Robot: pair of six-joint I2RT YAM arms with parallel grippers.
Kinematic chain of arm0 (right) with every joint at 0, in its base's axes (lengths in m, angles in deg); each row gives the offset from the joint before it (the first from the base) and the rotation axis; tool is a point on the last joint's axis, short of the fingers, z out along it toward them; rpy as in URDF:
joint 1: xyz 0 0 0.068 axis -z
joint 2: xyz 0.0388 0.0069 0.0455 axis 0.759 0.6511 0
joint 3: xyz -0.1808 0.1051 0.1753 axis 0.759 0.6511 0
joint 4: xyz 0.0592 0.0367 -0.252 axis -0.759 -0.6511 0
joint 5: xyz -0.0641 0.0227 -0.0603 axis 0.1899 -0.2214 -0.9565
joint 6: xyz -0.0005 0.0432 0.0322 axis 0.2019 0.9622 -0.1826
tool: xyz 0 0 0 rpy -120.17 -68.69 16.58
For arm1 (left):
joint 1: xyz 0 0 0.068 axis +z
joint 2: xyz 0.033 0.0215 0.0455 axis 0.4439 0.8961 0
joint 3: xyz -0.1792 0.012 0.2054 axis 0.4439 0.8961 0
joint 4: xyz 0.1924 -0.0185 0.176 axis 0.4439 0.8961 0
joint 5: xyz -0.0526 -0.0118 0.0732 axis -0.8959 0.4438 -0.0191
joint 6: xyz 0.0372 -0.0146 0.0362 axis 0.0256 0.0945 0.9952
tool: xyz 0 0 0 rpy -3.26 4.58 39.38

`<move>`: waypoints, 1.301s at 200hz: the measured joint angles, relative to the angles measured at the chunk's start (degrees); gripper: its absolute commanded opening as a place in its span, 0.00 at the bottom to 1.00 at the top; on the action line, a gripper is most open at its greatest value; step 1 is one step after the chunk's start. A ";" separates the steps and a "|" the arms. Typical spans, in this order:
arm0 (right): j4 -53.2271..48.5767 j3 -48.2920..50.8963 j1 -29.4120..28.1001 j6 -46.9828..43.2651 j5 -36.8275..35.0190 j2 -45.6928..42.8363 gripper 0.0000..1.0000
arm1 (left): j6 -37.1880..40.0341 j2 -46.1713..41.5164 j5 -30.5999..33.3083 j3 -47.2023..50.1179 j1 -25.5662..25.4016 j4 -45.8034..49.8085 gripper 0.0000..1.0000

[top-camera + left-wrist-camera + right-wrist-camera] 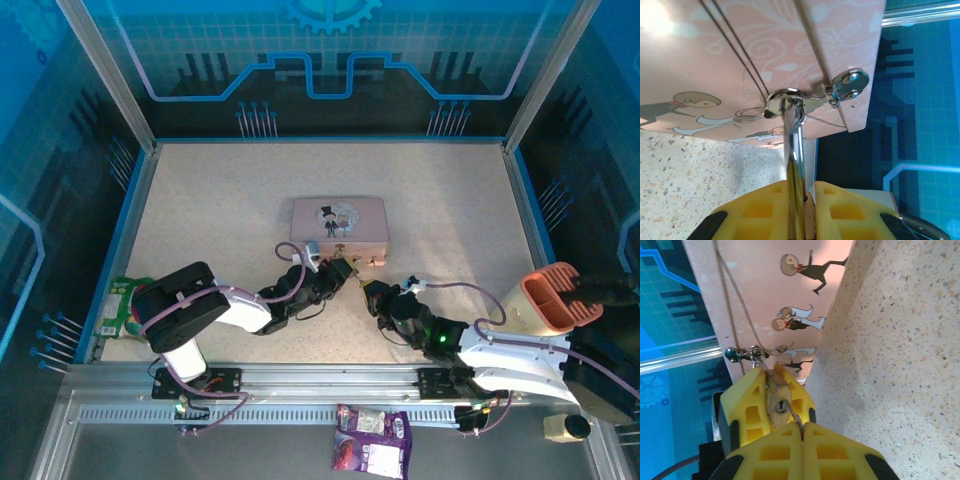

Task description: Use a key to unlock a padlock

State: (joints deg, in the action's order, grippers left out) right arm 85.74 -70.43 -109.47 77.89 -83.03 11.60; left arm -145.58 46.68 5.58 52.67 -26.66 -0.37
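Blue-panelled walls enclose a speckled tabletop (200, 200), with a pink box (338, 222) lying near its middle and both arms reaching in to its near side.

The left gripper (800, 189) is closed on the brass body of the padlock (776, 399), leaving only the width of that body between its yellow pads. The padlock hangs from the box: its silver shackle (796, 150) runs through the ring of the box's clasp (850, 85). This hold appears meant to stop the lock from swinging and to turn its underside toward the other arm.

The right gripper (802, 426) is pinched fully together on the key (791, 414), a thin silvery sliver leading from its tips to the keyhole (779, 404). It comes in from the right, facing the left gripper tip to tip, which lines the key up with the lock's bottom face. The key's end meets the keyhole, but I cannot tell how deep it sits.

The left wrist view shows the shackle threaded through the clasp, but the lock's bottom face is hidden from it. The right wrist view shows the keyhole, the key and the left fingers (747, 405) around the body. From overhead the two grippers are seen nearly touching just in front of the box, but lock and key are too small to pick out.
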 measured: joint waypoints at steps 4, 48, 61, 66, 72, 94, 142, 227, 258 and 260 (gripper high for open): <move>0.00 0.00 0.00 -0.02 -0.13 -0.17 0.00 | -0.02 0.00 0.00 0.09 0.00 -0.07 0.00; 0.50 0.00 -0.02 -0.42 -0.31 0.17 0.00 | 0.02 0.00 0.02 0.17 -0.04 -0.24 0.00; 0.76 0.00 -0.02 -0.42 -0.31 0.68 0.00 | 0.02 0.00 0.00 0.17 -0.04 -0.26 0.00; 0.94 0.00 -0.02 -0.42 -0.31 0.85 0.00 | 0.02 0.00 0.00 0.17 -0.04 -0.26 0.00; 1.29 0.00 -0.02 -0.44 -0.31 1.05 0.00 | 0.02 0.00 0.00 0.17 -0.04 -0.26 0.00; 2.25 0.00 -0.02 -0.68 -0.28 1.38 0.00 | 0.00 0.00 0.00 0.17 -0.04 -0.26 0.00; 2.62 0.00 -0.02 -0.85 -0.20 1.38 0.00 | 0.00 0.00 0.02 0.17 -0.04 -0.57 0.00; 3.04 0.00 0.15 -0.85 0.28 1.57 0.00 | -3.02 0.00 0.02 0.17 -0.52 -1.05 0.00; 2.95 0.00 0.68 -1.09 1.01 1.18 0.00 | -3.45 0.00 0.02 0.15 -0.79 -1.03 0.00; 2.95 0.00 0.72 -1.09 1.03 1.14 0.00 | -3.52 0.00 0.02 0.15 -0.83 -1.03 0.00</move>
State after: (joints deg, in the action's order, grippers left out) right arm 88.69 -70.43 -108.75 76.80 -82.00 12.73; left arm -149.10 46.68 5.60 52.82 -27.49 -1.40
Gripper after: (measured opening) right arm 0.064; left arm 0.141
